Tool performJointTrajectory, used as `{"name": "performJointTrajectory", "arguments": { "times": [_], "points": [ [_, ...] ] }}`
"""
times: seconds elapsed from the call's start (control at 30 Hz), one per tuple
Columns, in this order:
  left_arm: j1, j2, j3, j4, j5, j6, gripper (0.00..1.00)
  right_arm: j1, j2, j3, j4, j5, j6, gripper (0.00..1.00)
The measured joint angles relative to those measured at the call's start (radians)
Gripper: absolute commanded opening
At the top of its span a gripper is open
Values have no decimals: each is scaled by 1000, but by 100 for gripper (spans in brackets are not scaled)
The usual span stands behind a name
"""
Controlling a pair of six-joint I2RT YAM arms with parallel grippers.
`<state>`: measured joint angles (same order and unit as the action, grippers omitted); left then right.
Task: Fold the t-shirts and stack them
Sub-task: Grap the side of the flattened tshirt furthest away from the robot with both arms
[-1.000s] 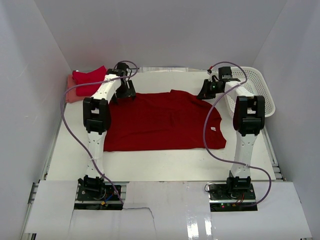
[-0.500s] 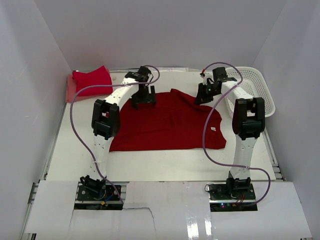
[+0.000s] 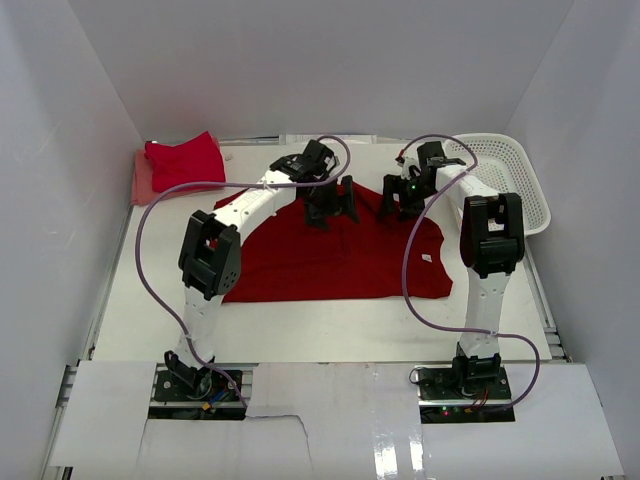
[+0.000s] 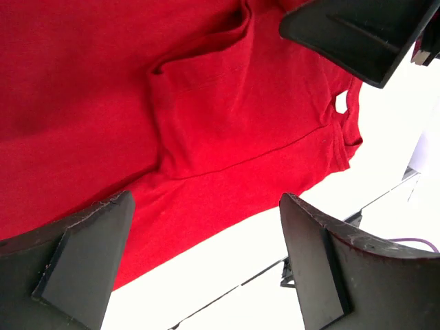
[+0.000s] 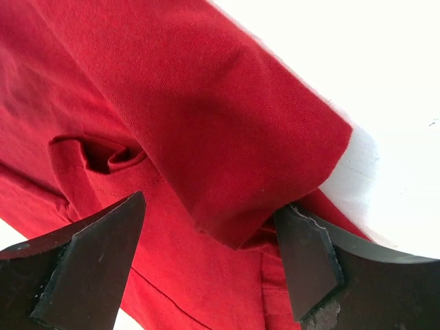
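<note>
**Top external view.**
- Dark red t-shirt (image 3: 320, 255): spread flat at the middle of the white table (image 3: 300, 330), its upper edge bunched under the two arms.
- Small white label (image 3: 427, 258): near the shirt's right edge.
- Left gripper (image 3: 330, 205): over the shirt's upper middle.
- Right gripper (image 3: 400, 200): just right of the left one, over the shirt's upper right part.
- Folded red shirt (image 3: 185, 160): upper left corner, resting on a pink folded garment (image 3: 143, 182).
- White basket (image 3: 510, 175): upper right.

**Left wrist view.**
- Left gripper (image 4: 203, 206): fingers spread wide, gripping nothing.
- T-shirt (image 4: 206, 103): below, with a folded flap.
- Table (image 4: 206, 282): bare at the lower edge.
- Right gripper (image 4: 364, 34): upper right.

**Right wrist view.**
- Right gripper (image 5: 210, 210): fingers apart, released.
- T-shirt (image 5: 172, 82): what appears to be a sleeve hem lies between them, unpinched.
- Table (image 5: 344, 55): upper right.
</note>
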<state>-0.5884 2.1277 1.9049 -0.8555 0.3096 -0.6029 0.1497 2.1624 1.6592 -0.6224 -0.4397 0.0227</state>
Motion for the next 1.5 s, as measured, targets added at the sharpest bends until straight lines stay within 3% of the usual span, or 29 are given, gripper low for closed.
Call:
{"name": "performJointTrajectory", "arguments": {
  "times": [0.33,0.53,0.73,0.8,0.83,0.93,1.07,1.2,1.5],
  "points": [
    [-129,51,-38,138,2,-66,98,-49,27,66,80,7,120,79],
    [-196,107,-45,177,-76,-71,98,-78,113,148,155,17,176,76],
    [-194,154,-26,174,-173,-70,98,-87,165,191,188,-43,233,74],
    [-192,160,-19,175,-198,-69,98,-87,169,194,198,-55,238,57],
    [-191,166,-13,174,-205,-68,98,-87,170,194,200,-59,244,43],
    [-189,180,9,167,-210,-68,98,-90,180,194,203,-74,260,34],
    [-189,188,24,154,-219,-68,98,-93,217,212,201,-122,270,34],
    [-190,209,64,120,-230,-67,98,-97,248,264,171,-164,277,45],
    [-197,254,148,43,-318,-67,98,-98,249,275,137,-204,254,43]
  ]
}}
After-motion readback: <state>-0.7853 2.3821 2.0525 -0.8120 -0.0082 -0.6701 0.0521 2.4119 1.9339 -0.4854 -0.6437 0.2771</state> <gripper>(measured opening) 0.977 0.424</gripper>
